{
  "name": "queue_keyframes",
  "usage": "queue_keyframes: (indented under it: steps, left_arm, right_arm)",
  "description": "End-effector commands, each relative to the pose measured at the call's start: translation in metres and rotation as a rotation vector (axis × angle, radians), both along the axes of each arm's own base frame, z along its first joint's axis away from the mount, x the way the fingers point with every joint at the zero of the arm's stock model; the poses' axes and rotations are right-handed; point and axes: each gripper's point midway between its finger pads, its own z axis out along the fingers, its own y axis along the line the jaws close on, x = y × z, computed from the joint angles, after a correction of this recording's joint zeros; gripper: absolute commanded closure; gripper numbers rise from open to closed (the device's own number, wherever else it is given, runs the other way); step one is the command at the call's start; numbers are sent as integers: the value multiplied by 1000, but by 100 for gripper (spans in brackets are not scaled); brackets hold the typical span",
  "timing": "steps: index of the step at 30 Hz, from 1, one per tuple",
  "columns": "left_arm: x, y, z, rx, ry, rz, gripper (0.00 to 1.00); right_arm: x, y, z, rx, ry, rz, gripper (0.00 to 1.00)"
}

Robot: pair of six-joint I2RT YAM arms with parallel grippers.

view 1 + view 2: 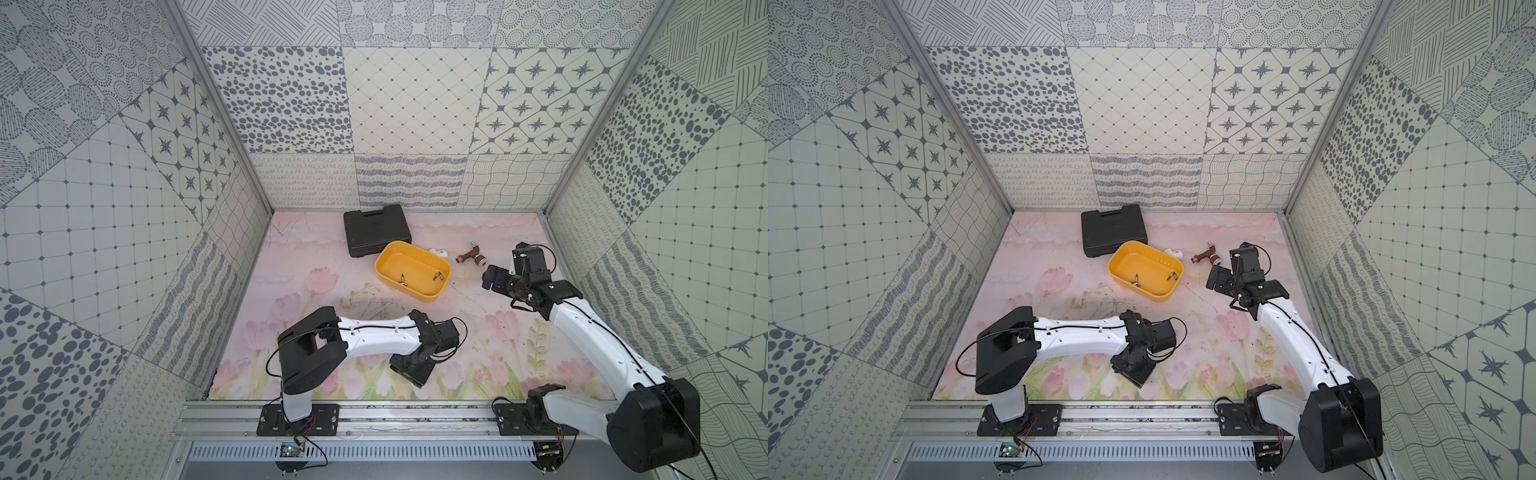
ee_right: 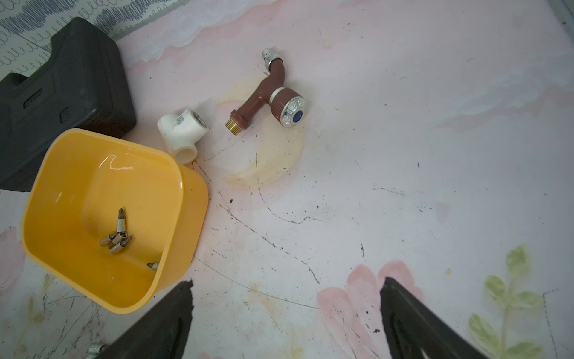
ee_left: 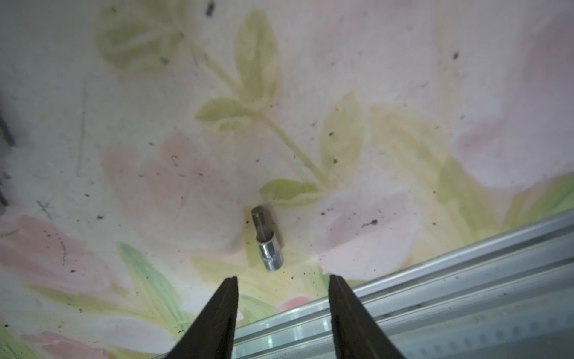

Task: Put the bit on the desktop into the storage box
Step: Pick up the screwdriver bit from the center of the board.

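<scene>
Left gripper [image 3: 283, 277] hangs low by the front rail [image 3: 435, 279], jaws apart and empty, the bit [image 3: 267, 237] lying flat on the floral mat [image 3: 372, 93] just beyond its fingertips, well apart from the yellow storage box [image 1: 419, 293] holding other bits [image 2: 116, 239]; right gripper [image 2: 285, 281] gapes wide, empty, beside that box.

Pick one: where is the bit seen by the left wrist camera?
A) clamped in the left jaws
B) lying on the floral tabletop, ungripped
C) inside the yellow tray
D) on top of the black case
B: in the left wrist view the bit lies flat on the tabletop, just ahead of the open left gripper, which is not touching it.
</scene>
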Motion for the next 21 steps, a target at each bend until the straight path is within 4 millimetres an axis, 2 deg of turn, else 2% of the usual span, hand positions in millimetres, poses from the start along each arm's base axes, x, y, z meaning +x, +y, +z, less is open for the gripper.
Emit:
queue_keyframes:
  steps: [1, 5, 21]
  left_arm:
    - [1, -1, -7, 30, -2, 4, 51]
    - [3, 0, -13, 50, -7, 3, 59]
    - [11, 9, -25, 110, -49, 4, 74]
  right_arm:
    - [3, 0, 8, 21, -45, -6, 3]
    - [3, 0, 7, 26, -44, -6, 3]
    - [1, -3, 3, 34, -41, -11, 3]
